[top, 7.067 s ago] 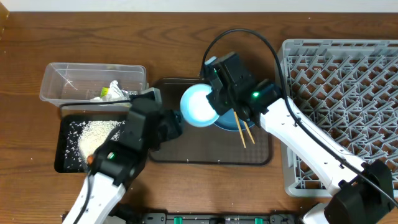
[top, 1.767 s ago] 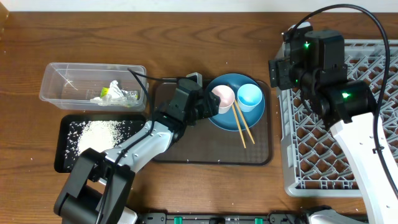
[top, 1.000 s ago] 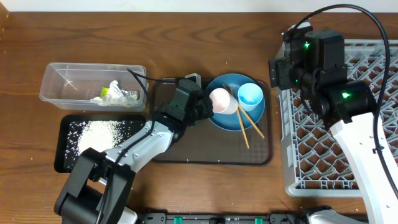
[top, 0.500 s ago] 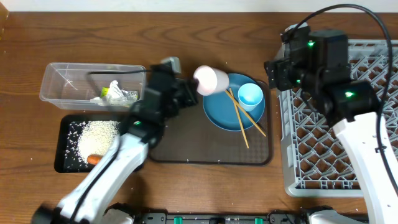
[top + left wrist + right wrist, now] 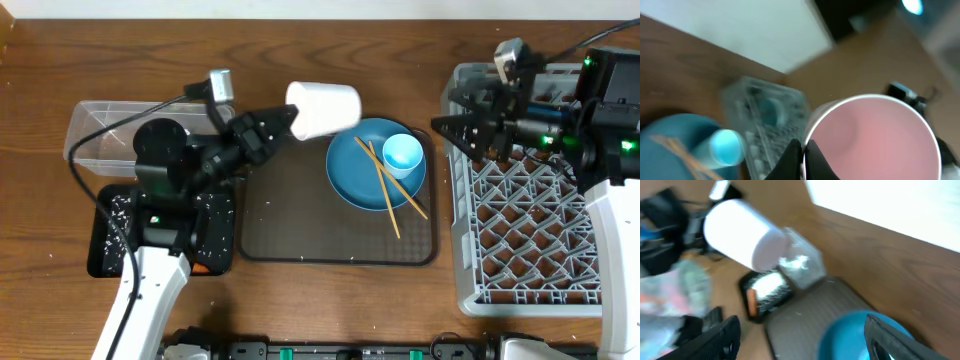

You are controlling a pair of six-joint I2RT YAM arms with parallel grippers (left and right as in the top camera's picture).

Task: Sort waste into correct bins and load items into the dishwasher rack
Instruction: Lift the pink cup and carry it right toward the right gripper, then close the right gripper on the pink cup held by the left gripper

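Observation:
My left gripper (image 5: 291,121) is shut on the rim of the small pink cup (image 5: 325,107), which hangs tipped on its side above the brown tray's (image 5: 300,215) far edge. In the left wrist view the jaws (image 5: 803,148) pinch the cup's (image 5: 875,135) rim. The blue plate (image 5: 365,175) carries the light blue cup (image 5: 403,153) and the chopsticks (image 5: 388,192). My right gripper (image 5: 447,126) stands open at the grey rack's (image 5: 540,230) left edge, pointing left toward the pink cup (image 5: 742,235), with nothing between its fingers (image 5: 715,340).
The clear tub (image 5: 100,125) with wrapper and tissue is partly hidden by my left arm. The black tray (image 5: 105,250) holds rice (image 5: 767,286) and a carrot (image 5: 751,302). Loose grains lie on the wooden table.
The left gripper has lifted the pink cup off the plate, up and slightly left. The right arm has swung so its open gripper points left over the rack's edge.

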